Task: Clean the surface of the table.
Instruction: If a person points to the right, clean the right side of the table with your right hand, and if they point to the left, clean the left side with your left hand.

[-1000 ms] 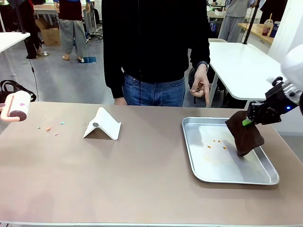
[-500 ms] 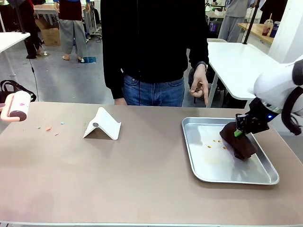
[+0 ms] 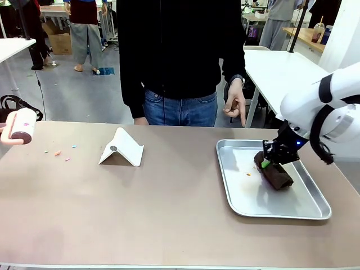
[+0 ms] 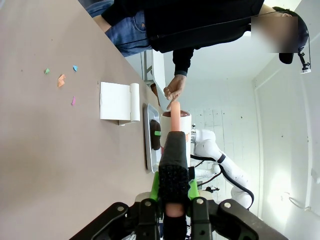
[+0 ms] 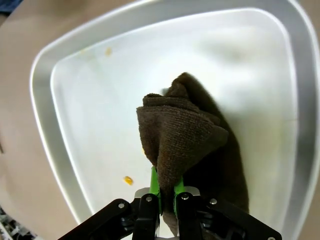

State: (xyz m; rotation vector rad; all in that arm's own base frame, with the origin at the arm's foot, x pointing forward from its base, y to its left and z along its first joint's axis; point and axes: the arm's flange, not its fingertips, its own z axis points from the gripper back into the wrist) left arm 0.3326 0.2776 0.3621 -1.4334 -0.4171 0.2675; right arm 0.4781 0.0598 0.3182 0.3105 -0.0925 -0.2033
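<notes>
We note the right gripper (image 5: pixel 164 192) pinching a brown cloth (image 5: pixel 180 130), which is bunched on the floor of the metal tray (image 5: pixel 75 110) just ahead of its fingers. We see the left gripper (image 4: pixel 173 187) clamped on a lint roller (image 3: pixel 21 126) handle. The table (image 3: pixel 140 208) lies beneath both, with coloured scraps (image 3: pixel 57 152) near the roller.

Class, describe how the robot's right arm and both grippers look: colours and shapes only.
The right arm is white and rounded, with black bands at its joints. The right gripper is black, its jaws lined with bright green pads. The left gripper matches: black body, green-padded jaws.
</notes>
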